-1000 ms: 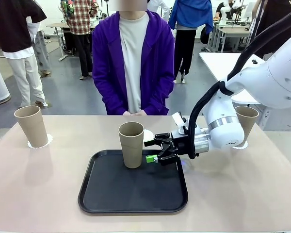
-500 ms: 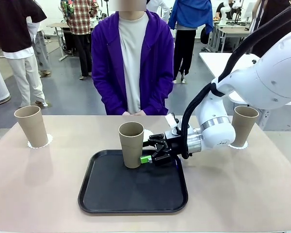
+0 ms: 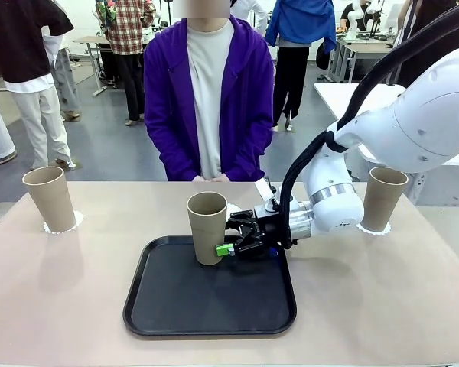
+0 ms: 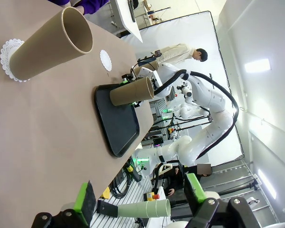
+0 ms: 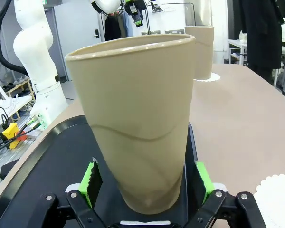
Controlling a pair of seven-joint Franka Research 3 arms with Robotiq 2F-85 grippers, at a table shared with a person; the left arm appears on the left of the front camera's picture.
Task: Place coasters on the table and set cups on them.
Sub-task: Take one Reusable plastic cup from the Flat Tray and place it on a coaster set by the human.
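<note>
Straddling the upright cup on the black tray at frame centre, the right pincer is standing spread, its pads flanking the cup's base without pinching.

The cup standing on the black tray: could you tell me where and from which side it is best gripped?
Probably low on the cup, below its ridge line, coming level from its right side. It stands upright on the black tray, and the open right pincer already straddles its narrower lower wall.
</note>
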